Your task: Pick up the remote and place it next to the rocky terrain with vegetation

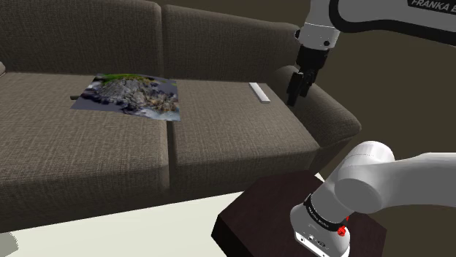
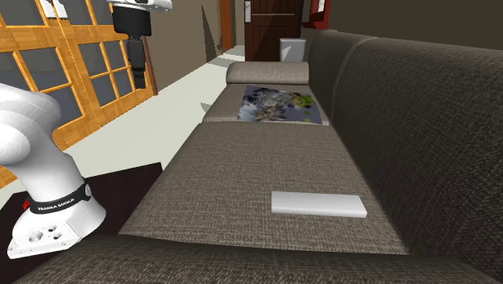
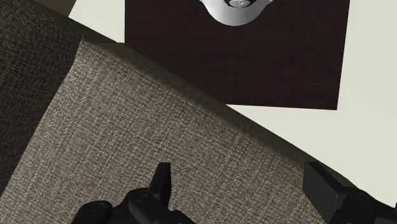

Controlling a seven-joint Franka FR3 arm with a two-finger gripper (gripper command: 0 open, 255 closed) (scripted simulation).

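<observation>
On the sofa (image 1: 219, 139), the white remote (image 1: 259, 93) lies well away from the spread fingers (image 3: 163, 179).

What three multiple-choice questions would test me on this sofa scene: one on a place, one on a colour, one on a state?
1. Where is the remote? A) on a shelf B) on the sofa seat C) in a drawer
2. What colour is it? A) white B) red C) black
3. The gripper is: A) shut on the remote B) open and empty C) shut on a cushion

1B: it lies flat on that seat. 2A: it is drawn plain white. 3B: its fingers stand apart, clasping nothing.
</observation>
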